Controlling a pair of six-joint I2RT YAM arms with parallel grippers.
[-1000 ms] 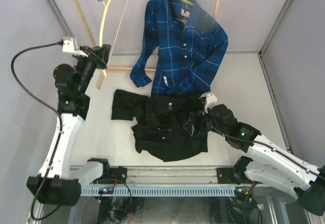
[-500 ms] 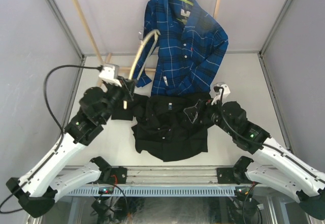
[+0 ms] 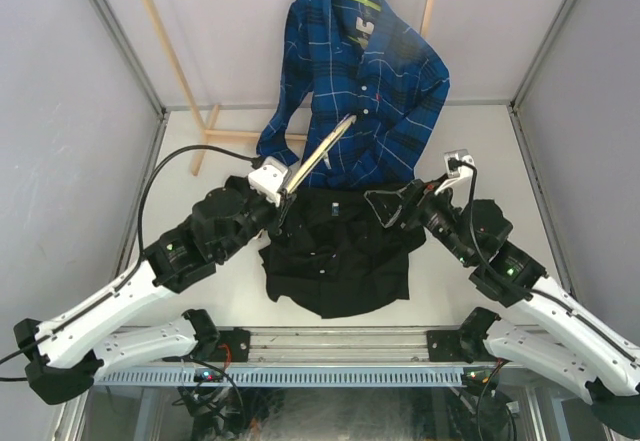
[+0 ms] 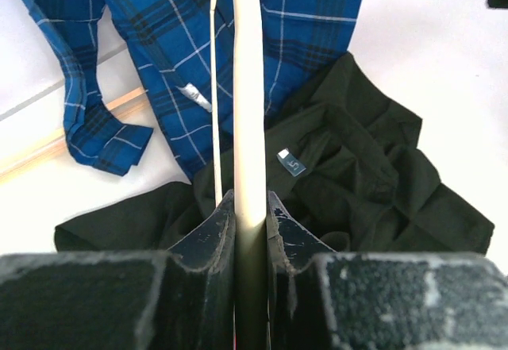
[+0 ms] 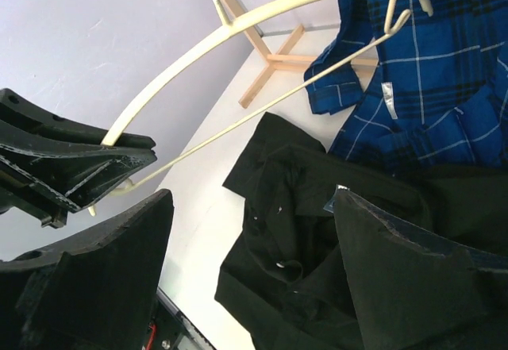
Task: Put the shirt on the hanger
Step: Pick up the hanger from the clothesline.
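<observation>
A robotics lab test cell: plain grey panel walls point(image 3: 60, 81) in metal framing enclose a white table point(image 3: 480, 161). A wooden rack point(image 5: 270, 63) stands beyond the left gripper point(image 3: 283, 199), and an aluminium rail point(image 3: 330, 339) behind it carries the arm bases.

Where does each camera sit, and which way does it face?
Top external: above, behind the bases, facing down at the table; both arms show.
Left wrist: looks along the left gripper, shut on the hanger, toward the shirt.
Right wrist: looks past the open right gripper at the shirt.
Shared: all show hanger and shirt.
</observation>
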